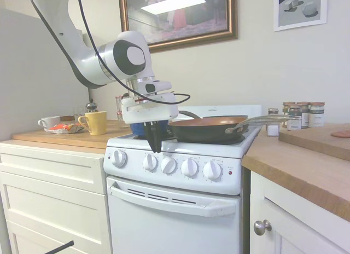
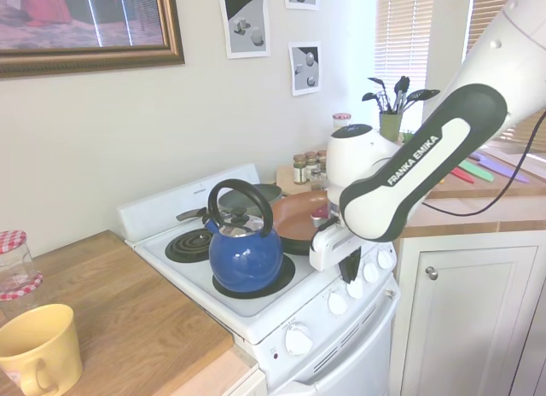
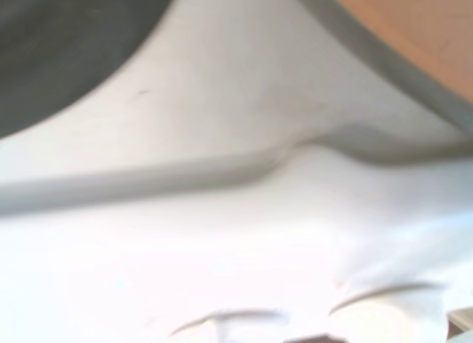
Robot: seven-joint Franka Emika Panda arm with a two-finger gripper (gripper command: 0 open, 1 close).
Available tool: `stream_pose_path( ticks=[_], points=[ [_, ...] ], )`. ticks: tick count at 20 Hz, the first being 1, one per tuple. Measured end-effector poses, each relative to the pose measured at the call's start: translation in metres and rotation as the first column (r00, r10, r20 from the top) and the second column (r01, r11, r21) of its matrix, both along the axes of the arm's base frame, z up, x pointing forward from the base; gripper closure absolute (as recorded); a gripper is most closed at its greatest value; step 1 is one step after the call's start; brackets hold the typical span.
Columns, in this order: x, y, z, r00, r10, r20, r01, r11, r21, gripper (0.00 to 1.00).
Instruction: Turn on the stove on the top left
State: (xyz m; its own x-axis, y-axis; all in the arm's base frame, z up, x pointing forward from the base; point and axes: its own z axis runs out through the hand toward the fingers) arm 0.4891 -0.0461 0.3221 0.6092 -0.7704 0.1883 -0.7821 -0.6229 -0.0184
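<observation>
White freestanding stove (image 1: 180,210) carries five round white knobs (image 1: 169,165) across its front panel. Black fingers (image 1: 153,138) hang clenched and empty, just above the second knob, at 9 o'clock of a copper-lined frying pan (image 1: 210,128).

Readable only right of centre in the second exterior view: "FRANKA EMIKA" in white, on the arm's black band (image 2: 416,161).
</observation>
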Motion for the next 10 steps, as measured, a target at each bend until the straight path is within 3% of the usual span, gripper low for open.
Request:
stream_pose_path(
  ticks=[10],
  points=[
    [-0.035, 0.003, 0.049, 0.999, -0.024, 0.039, 0.022, 0.998, 0.053, 0.00]
  ],
)
